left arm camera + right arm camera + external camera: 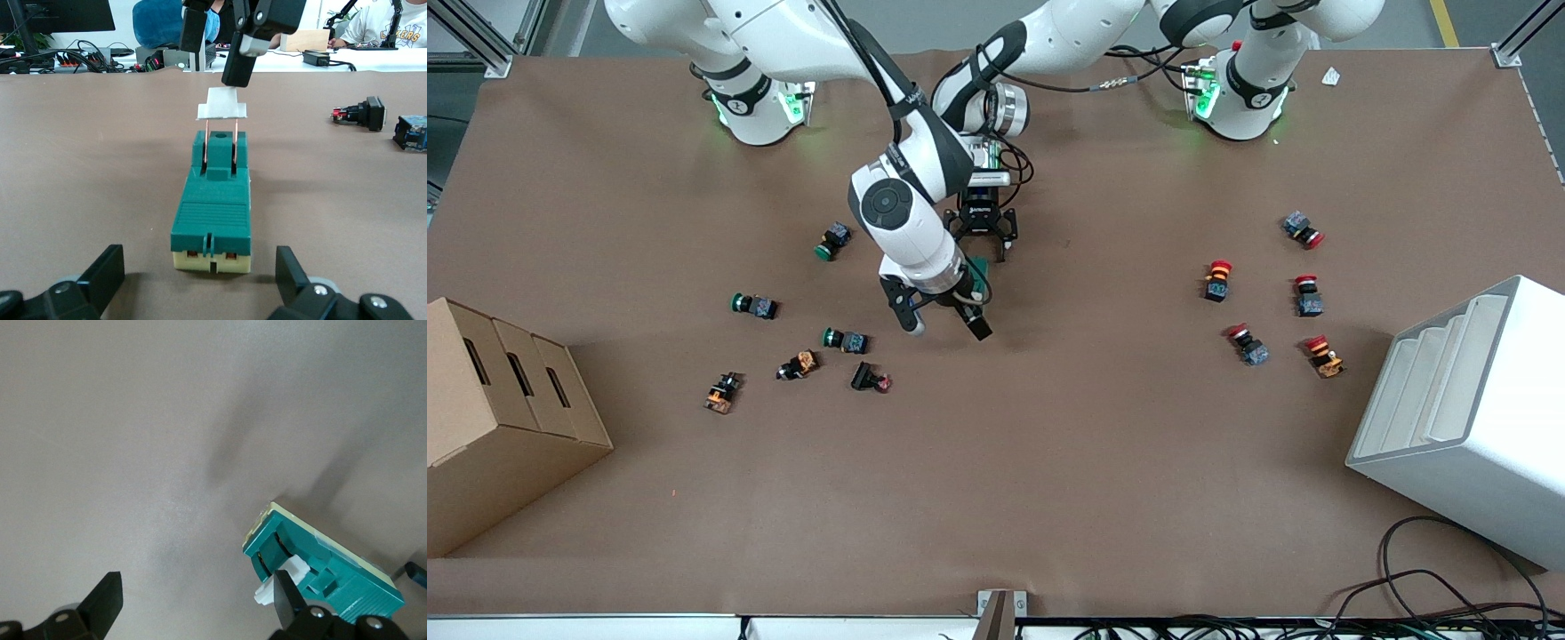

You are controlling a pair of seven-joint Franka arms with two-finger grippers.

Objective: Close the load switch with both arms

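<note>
The dark-green rectangular load switch (212,217) lies mid-desk, its white lever tab (221,105) raised, apparently touched by the right end effector (941,320), fingers apart; left end effector (982,238) open astride, bracing; next: press down

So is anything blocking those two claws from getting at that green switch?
Nothing visible is. The left claw sits open at one end of the load switch, fingers apart beside it. The right claw, also open, has one finger right at the raised white lever.
</note>
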